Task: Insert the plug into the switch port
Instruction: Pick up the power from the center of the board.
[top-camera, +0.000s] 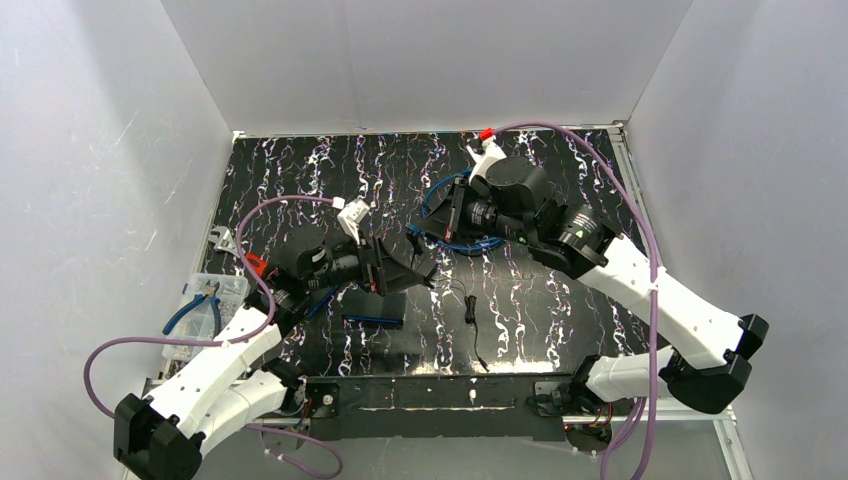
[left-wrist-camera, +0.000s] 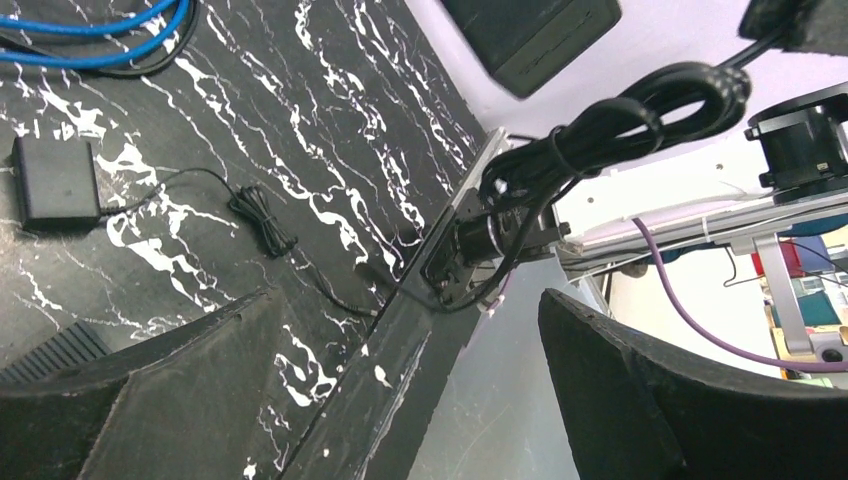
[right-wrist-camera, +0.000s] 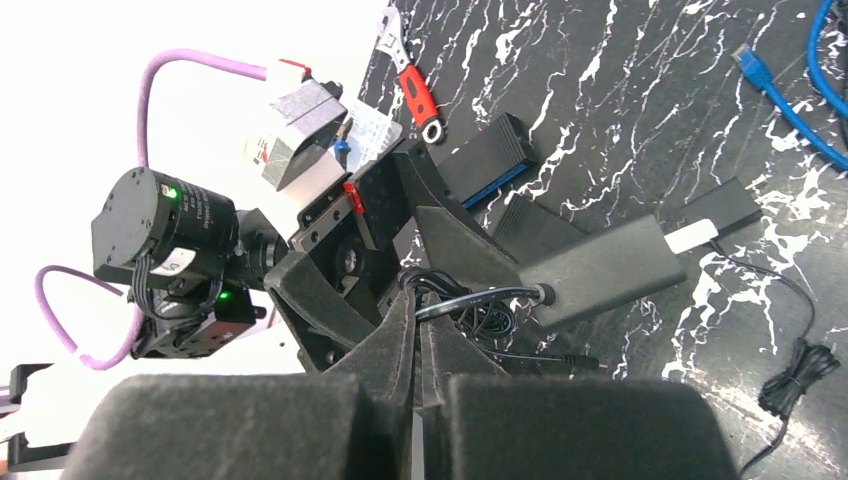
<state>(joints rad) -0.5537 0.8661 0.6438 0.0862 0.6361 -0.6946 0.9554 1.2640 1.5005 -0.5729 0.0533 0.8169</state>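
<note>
My right gripper (right-wrist-camera: 418, 300) (top-camera: 432, 237) is shut on a thin black cable (right-wrist-camera: 480, 297) that runs into the end of a black adapter block (right-wrist-camera: 600, 270). A coiled bundle of that cable and a barrel plug (right-wrist-camera: 590, 362) show just beyond the fingertips. The switch, a flat black box with a blue edge (top-camera: 375, 305) (right-wrist-camera: 490, 155), lies on the marbled table left of centre; its ports do not show. My left gripper (top-camera: 410, 265) (left-wrist-camera: 430, 400) stands wide open close beside the right one, with nothing between its fingers.
A second small black adapter (left-wrist-camera: 55, 180) (right-wrist-camera: 725, 205) lies on the table with its coiled lead (top-camera: 470, 305) (left-wrist-camera: 262, 215). Blue cables (top-camera: 450, 215) (right-wrist-camera: 790, 90) lie at the back. A red-handled wrench (right-wrist-camera: 420, 85) and a clear box with blue pliers (top-camera: 205, 310) sit left.
</note>
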